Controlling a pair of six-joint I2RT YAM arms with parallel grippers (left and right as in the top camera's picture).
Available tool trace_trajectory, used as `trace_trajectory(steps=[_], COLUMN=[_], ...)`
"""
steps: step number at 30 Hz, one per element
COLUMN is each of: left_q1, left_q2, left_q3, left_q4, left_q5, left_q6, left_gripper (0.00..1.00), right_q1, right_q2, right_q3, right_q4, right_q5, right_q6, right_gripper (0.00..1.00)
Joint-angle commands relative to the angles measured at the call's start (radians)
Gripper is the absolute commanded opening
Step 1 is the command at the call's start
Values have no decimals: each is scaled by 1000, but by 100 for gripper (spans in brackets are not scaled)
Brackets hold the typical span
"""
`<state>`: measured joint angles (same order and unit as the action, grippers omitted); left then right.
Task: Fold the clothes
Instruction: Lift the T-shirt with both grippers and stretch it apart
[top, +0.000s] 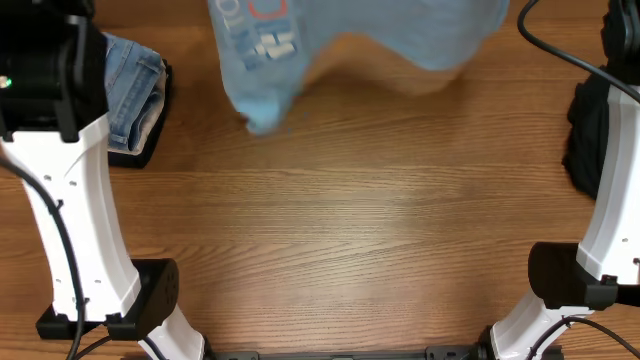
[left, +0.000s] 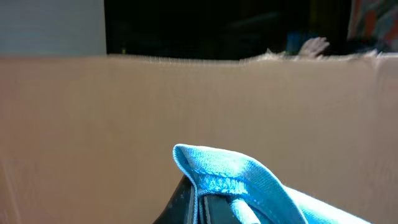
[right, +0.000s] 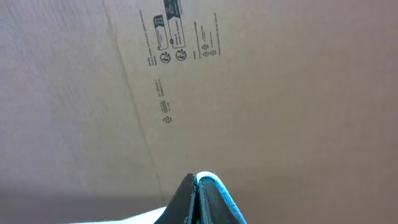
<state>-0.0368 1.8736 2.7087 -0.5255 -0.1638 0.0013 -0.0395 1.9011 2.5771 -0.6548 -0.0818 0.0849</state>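
Observation:
The sky-blue T-shirt (top: 340, 40) with white and red lettering hangs in the air at the top of the overhead view, above the far part of the wooden table (top: 330, 230). Both gripper tips are out of the overhead frame. In the left wrist view my left gripper (left: 199, 202) is shut on a hemmed edge of the T-shirt (left: 230, 171), which drapes over the fingers. In the right wrist view my right gripper (right: 197, 186) is shut on a thin edge of the T-shirt (right: 217, 185) folded over one finger.
Folded blue jeans (top: 135, 95) lie on a dark item at the far left of the table. A dark garment (top: 588, 140) sits at the right edge. A cardboard wall (right: 249, 81) fills both wrist views. The arm bases (top: 100, 300) stand at the near corners.

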Motion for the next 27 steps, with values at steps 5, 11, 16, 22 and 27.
trace_trajectory(steps=[5,11,16,22,27], left_q1=[12,12,10,9,-3], left_q2=[-29,20,34,18,-98], left_q3=[53,40,40,29,-40], left_q4=[-296,-799,-1033,-1164,-1164], left_q5=[53,54,102,238,257], left_q6=[104,44,-25,-36,-85], left_gripper=[4,4,4,4,4], right_q1=[-8,-8,-8,-8,-23], right_q2=[-25,-25,-25,-25,-34], right_q3=[15,-28,-48,-48,-51], right_q4=[-169,-527,-707,-890,-1039], right_q5=[10,9,9,9,8], right_q6=[-60,-60,-60,-59,-27], right_gripper=[4,4,4,4,4])
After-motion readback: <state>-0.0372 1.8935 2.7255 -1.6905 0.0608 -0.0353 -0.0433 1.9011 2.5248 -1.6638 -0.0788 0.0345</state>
